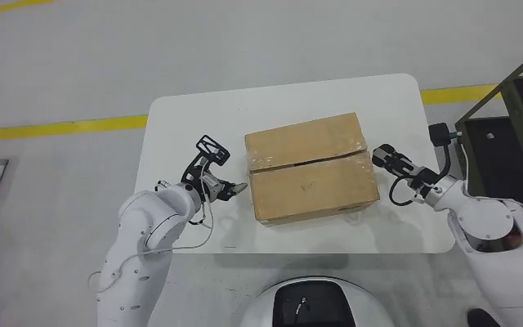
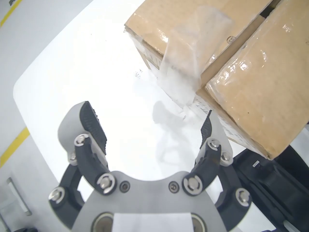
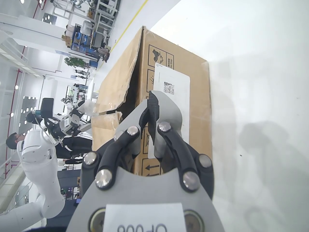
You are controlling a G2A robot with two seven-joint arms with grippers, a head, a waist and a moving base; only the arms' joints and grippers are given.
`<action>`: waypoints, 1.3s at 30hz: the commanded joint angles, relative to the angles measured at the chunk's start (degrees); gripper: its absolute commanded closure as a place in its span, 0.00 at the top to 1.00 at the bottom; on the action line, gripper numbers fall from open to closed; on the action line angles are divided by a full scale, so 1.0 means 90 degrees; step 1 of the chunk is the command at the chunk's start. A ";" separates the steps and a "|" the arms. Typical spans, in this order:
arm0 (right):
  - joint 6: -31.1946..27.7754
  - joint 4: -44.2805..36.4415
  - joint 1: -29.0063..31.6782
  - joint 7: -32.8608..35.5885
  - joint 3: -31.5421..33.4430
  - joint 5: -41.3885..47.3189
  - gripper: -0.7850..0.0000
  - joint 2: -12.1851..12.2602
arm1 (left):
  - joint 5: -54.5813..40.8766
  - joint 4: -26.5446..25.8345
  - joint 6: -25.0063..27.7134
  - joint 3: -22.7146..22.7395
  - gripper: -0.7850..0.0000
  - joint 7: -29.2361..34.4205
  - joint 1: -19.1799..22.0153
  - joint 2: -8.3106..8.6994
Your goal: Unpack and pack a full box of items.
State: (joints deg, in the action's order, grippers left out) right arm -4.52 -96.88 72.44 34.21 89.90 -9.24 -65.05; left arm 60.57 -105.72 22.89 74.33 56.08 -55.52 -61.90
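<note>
The box (image 1: 310, 167) sat in the middle of the white bench (image 1: 188, 123), its two top flaps (image 1: 304, 139) folded down and meeting along a seam that ran the length of the lid, with a thin dark gap between them. Clear tape (image 2: 190, 56) lay crinkled over the seam at the left end and stuck out past that end at about lid height. At the right end the flap edges looked ragged, and a white label (image 3: 172, 90) was stuck on the end wall.

The left end effector (image 2: 150, 126) hung well above the bench just beside the box's left end, released, its jaws spread wide with nothing between them and pointed at the taped corner. The right end effector (image 3: 152, 107) was held at the box's right end, level with the seam, clenched tight on nothing, its tips close in front of the label; I could not tell whether they touched the cardboard.
</note>
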 commanded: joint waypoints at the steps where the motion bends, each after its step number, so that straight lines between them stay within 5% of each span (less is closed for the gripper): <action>1: -0.0031 0.0000 0.0005 0.0014 0.0033 0.0022 0.00 0.0009 | -0.0110 0.0030 0.0030 0.0024 1.00 0.0001 0.0023 0.0007; 9: -0.0084 0.0059 -0.0044 0.0029 0.0030 0.0070 0.00 0.0030 | -0.0951 0.0296 0.0217 0.0069 1.00 -0.0132 0.0076 0.0015; 11: -0.0093 0.0088 -0.0065 0.0033 0.0022 0.0078 0.00 0.0034 | -0.1133 0.0401 0.0322 0.0095 0.94 -0.0176 0.0097 0.0024; 12: -0.0105 0.0100 -0.0073 0.0029 0.0018 0.0090 0.00 0.0036 | -0.1201 0.0444 0.0365 0.0094 0.81 -0.0196 0.0103 0.0027; 17: -0.0117 0.0144 -0.0091 0.0024 0.0020 0.0098 0.00 0.0049 | -0.1575 0.0643 0.0410 0.0090 0.64 -0.0251 0.0164 0.0037; 23: -0.0089 0.0121 -0.0063 0.0006 0.0019 0.0089 0.00 0.0064 | -0.1675 0.0836 0.0438 -0.0040 0.64 -0.0300 0.0269 0.0042; 28: -0.0089 0.0111 -0.0061 0.0010 0.0010 0.0095 0.00 0.0075 | -0.1655 0.0946 0.0468 -0.0147 0.47 -0.0330 0.0360 0.0049; 39: -0.0055 0.0141 -0.0139 0.0053 -0.0021 0.0112 0.00 0.0099 | -0.1569 0.0985 0.0430 -0.0176 0.38 -0.0395 0.0390 0.0093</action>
State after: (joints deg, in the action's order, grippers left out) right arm -5.06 -95.65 71.30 34.61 89.72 -8.26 -64.17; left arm 46.46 -96.86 26.78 72.69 52.57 -51.95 -61.11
